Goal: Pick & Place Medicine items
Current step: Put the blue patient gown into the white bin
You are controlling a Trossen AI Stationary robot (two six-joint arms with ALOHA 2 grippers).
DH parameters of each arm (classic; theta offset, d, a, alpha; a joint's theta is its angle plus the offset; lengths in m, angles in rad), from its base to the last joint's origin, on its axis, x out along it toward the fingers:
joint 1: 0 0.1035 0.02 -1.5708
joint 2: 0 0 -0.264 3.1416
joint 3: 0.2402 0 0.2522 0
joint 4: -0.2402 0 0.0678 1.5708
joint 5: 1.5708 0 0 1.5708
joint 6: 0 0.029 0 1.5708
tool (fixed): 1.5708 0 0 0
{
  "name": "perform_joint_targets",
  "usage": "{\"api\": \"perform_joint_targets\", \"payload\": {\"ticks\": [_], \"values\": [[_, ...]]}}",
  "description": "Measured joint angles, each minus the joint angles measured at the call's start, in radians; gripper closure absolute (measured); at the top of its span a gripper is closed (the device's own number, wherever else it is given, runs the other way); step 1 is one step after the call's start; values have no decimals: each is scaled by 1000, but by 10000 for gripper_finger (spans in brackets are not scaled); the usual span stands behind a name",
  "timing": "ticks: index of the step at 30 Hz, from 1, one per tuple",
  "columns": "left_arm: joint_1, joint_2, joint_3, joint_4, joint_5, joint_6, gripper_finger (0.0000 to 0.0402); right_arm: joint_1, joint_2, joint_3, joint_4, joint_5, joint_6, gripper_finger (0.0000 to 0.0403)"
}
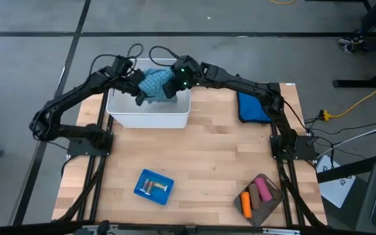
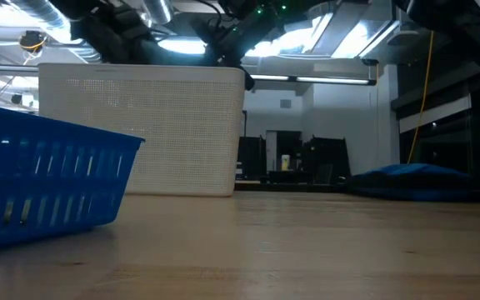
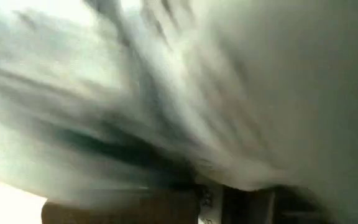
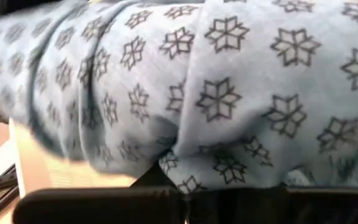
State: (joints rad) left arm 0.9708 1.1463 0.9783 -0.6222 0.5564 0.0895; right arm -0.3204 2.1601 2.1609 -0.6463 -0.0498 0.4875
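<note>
The medicine items lie in a small tray (image 1: 271, 203) at the near right: a pink block (image 1: 262, 189), an orange tube (image 1: 246, 203) and a dark stick (image 1: 255, 200). No gripper is near them. Both arms reach over the white bin (image 1: 150, 116) at the far left. A light blue cloth with a star pattern (image 1: 154, 81) hangs above the bin between them. My right gripper (image 1: 170, 88) is shut on its right side. My left gripper (image 1: 140, 98) is shut at its left edge. My left gripper is at the cloth's left edge (image 1: 145, 91), and the cloth (image 3: 166, 93) fills its blurred wrist view. Whether it holds the cloth I cannot tell. My right gripper holds the patterned cloth by a bunched part (image 4: 185, 158) on its right side, coming slanting down from the table's right. The cloth spills over the fingers in folds and hangs above the bin; the place of contact is covered by the cloth.
A blue slotted basket (image 1: 154, 186) with small bits in it stands at the near middle, close in the low view (image 2: 40, 179). A folded dark blue cloth (image 1: 252, 108) lies at the far right. Bare wood lies between the bin and the near edge.
</note>
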Motion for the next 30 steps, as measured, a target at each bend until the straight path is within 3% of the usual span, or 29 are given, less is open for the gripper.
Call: {"api": "perform_joint_targets", "payload": {"ticks": [9,14,16,25,30], "values": [[48,-97,-126,47,-5,-58,393,1,0,-44,36,-50,10,368],[46,-97,-139,85,-19,-79,355,1,0,-45,45,-16,-22,365],[46,-96,-140,96,-24,-78,333,2,0,-45,65,2,-33,334],[46,-106,-140,102,-61,-78,221,-1,-2,-44,96,61,-103,114],[46,-161,-140,99,-76,-79,183,1,-2,-44,96,30,-102,56]]}}
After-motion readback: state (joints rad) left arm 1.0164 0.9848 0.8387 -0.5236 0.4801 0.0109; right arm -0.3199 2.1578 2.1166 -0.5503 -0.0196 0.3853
